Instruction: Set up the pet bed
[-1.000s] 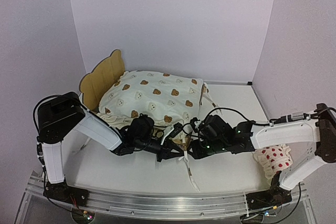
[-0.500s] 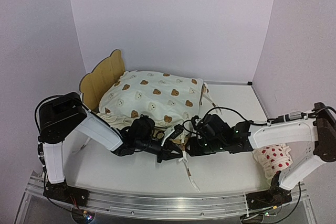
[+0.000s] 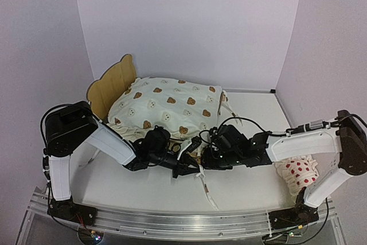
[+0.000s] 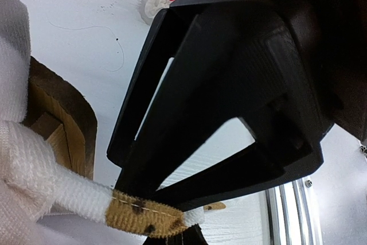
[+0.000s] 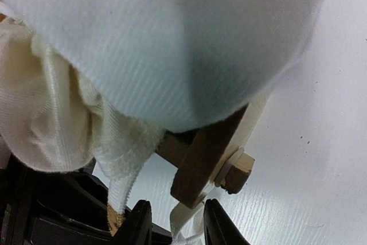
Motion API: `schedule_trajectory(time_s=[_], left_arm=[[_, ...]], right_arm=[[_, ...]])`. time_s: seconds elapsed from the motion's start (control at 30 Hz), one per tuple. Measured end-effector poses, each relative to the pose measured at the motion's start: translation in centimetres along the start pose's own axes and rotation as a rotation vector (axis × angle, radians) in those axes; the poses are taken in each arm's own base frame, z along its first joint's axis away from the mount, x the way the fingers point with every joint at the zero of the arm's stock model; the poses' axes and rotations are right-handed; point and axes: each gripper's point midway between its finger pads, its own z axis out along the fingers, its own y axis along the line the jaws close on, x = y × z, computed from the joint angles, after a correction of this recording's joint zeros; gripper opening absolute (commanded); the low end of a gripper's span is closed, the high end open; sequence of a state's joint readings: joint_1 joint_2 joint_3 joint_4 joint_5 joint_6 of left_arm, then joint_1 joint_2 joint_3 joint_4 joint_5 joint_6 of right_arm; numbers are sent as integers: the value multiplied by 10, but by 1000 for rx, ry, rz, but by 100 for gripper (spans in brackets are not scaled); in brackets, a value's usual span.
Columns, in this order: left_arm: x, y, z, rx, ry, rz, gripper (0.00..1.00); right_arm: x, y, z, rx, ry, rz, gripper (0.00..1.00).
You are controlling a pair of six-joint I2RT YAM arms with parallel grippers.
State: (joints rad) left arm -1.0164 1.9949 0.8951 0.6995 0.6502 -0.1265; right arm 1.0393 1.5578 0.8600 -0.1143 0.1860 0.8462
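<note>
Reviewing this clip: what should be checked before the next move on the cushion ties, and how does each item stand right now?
1. Hold: left gripper shut on the tan end of the tie: ok.
2. Readiness: right gripper has its jaws apart astride a second strip, not clamping it: ok.
3. Routing: tie looped round the corner post: cannot tell.
4. Seating: cushion lies on the pet bed: ok.
5. Clearance: pillow lies apart from the bed, by the right arm's base: ok.

Bright, soft light; wrist cams fairly sharp.
</note>
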Motion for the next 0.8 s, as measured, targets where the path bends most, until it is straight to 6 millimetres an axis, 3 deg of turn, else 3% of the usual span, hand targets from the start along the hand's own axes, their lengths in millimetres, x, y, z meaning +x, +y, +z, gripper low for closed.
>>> schedule_trajectory(time_s=[0.23,0.7,0.8], left_arm=[[0,0,0,-1,-1,0,0],[3,2,3,-8,-3,1,0],[4,3,4,-12,-2,-1,0]], right_arm=[[2,1,1,-5,9,36,27],[11,-4,8,-13,27,105,0],[12,-5,9,-15,28,121,0]])
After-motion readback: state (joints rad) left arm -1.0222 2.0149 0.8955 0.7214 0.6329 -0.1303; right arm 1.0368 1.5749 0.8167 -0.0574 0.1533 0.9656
